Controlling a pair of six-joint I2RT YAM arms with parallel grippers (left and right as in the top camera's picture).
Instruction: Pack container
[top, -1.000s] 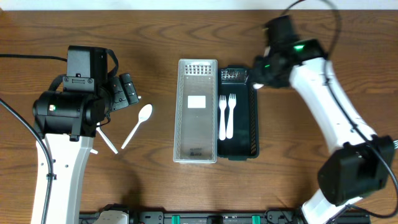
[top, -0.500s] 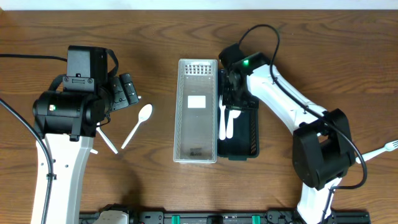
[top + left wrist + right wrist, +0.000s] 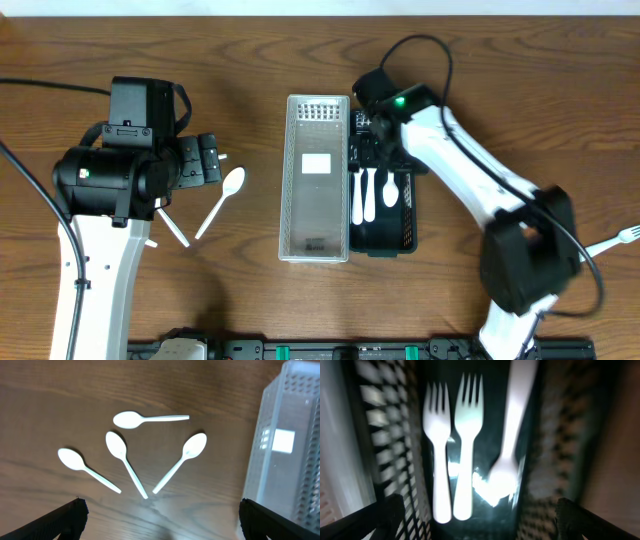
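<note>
A black mesh container (image 3: pixel 407 215) holds two white forks (image 3: pixel 364 190) and a third white utensil (image 3: pixel 392 188), which is blurred in the right wrist view. My right gripper (image 3: pixel 370 148) hovers open over that container's far end, and nothing is between its fingertips (image 3: pixel 480 522). The forks (image 3: pixel 452 445) and the loose utensil (image 3: pixel 512 420) lie below it. A clear container (image 3: pixel 318 178) stands beside the black one. Several white spoons (image 3: pixel 127 460) lie on the table under my open left gripper (image 3: pixel 160 522), which sits left of the clear container (image 3: pixel 290 455).
One spoon (image 3: pixel 222 198) shows beside my left gripper (image 3: pixel 208 162) in the overhead view, and the left arm covers the others. A lone white fork (image 3: pixel 615 240) lies at the table's far right edge. The right arm stretches across the table's right half.
My right arm swung from the back right to above the black container. Its jaws opened and a third white utensil now lies inside. The left gripper shifted slightly.
</note>
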